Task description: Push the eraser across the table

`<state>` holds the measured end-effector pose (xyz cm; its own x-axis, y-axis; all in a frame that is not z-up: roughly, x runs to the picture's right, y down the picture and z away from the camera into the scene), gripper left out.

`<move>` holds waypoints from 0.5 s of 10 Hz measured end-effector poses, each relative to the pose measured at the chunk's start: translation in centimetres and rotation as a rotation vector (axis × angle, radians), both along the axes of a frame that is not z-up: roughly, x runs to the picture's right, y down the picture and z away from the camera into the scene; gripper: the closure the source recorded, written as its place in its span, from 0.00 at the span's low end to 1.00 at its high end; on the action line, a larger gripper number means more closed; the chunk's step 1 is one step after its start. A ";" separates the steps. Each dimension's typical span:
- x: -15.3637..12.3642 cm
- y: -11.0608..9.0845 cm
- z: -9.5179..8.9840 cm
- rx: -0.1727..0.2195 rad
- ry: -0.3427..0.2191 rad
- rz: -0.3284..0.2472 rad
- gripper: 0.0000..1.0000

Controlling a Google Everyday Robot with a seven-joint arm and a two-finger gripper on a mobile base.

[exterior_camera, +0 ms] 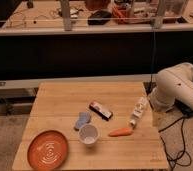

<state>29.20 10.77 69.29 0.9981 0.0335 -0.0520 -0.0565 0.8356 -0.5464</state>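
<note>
The eraser (pixel 100 110), a small flat black block with a reddish-white top, lies at a slant near the middle of the light wooden table (pixel 60 100). Nothing touches it. My white arm (pixel 177 90) is folded beside the table's right edge, well to the right of the eraser. The gripper itself is hidden from this view, somewhere at the end of that arm. It stands open and holds nothing.
A white oblong bottle (pixel 138 111) lies right of the eraser, with a carrot (pixel 120 132) in front of it. A blue-grey cloth (pixel 82 120), a white cup (pixel 88 135) and an orange plate (pixel 47 149) sit front left. A cluttered workbench (pixel 90 17) runs behind. Cables trail on the floor at right.
</note>
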 end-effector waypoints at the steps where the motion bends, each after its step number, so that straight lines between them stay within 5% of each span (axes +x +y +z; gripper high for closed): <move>1: -0.3 -0.4 0.7 -0.004 -0.009 -0.005 0.20; 5: -0.1 -0.4 1.3 -0.014 -0.004 -0.013 0.20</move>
<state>29.13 10.40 70.57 0.9986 0.0202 -0.0486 -0.0439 0.8284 -0.5584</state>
